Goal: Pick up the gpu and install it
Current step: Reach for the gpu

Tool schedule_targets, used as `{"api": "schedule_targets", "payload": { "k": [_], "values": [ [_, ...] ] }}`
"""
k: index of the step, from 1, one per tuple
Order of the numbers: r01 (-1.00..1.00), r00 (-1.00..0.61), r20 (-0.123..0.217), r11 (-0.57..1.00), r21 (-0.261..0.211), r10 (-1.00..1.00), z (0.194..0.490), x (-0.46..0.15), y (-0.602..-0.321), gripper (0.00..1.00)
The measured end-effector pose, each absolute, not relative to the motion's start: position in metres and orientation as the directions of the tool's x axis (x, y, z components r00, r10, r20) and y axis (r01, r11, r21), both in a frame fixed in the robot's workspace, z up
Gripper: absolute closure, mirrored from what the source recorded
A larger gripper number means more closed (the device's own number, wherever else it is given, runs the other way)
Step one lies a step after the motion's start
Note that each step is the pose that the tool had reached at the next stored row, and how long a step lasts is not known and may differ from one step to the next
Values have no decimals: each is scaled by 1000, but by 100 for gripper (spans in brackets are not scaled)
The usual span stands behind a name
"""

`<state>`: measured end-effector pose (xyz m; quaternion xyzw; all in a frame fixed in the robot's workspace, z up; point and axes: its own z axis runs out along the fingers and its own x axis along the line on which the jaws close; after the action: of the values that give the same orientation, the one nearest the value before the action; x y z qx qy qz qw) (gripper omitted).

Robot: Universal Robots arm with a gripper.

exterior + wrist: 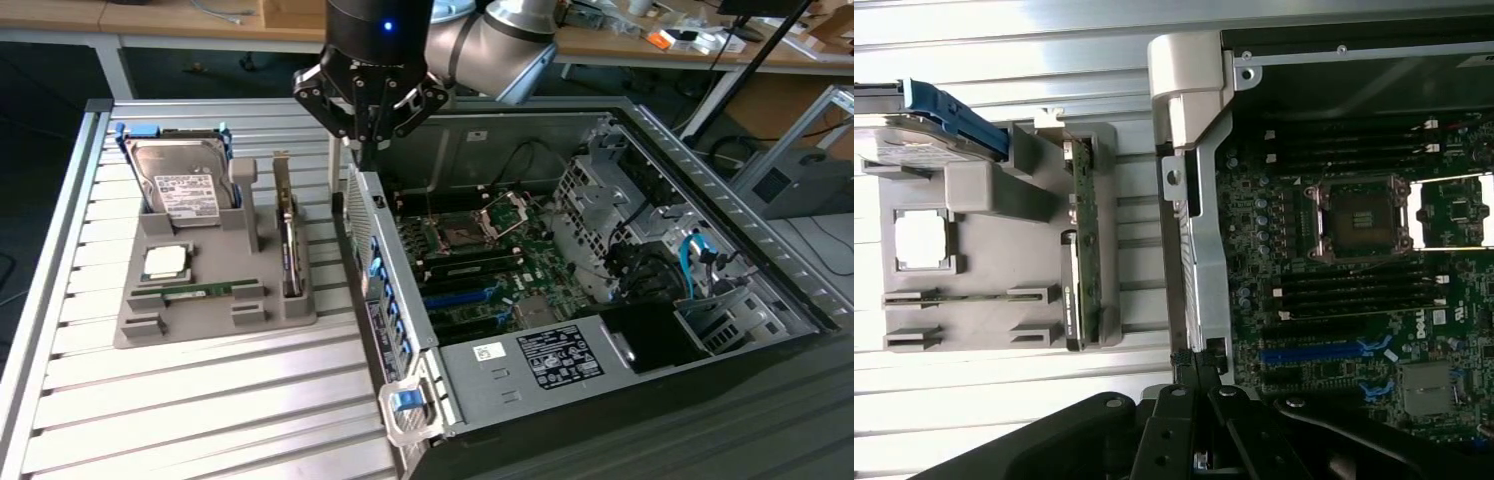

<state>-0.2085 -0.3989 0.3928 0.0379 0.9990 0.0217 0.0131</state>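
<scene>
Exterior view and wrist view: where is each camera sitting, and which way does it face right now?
Exterior view: off the arm, raised, looking down at the tray, the open computer case and the arm with its gripper over the case wall.
Wrist view: on the wrist, facing down past the gripper.
Both show the gpu standing in the tray, and the motherboard.

Gpu (pixel 287 245) upright in grey holder (pixel 200 318)

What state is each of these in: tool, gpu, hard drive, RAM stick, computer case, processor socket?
computer case: open, side panel off
tool: shut, empty, above the case wall
gpu: standing on edge in holder
hard drive: propped in holder
RAM stick: seated in holder slot
processor socket: cover open
</scene>
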Motion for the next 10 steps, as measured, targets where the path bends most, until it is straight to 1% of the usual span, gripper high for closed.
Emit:
{"api": "schedule_targets", "payload": {
  "k": [10],
  "values": [
    [75,-997,-24,996,44,76,393,-211,-399,89]
  ]
}}
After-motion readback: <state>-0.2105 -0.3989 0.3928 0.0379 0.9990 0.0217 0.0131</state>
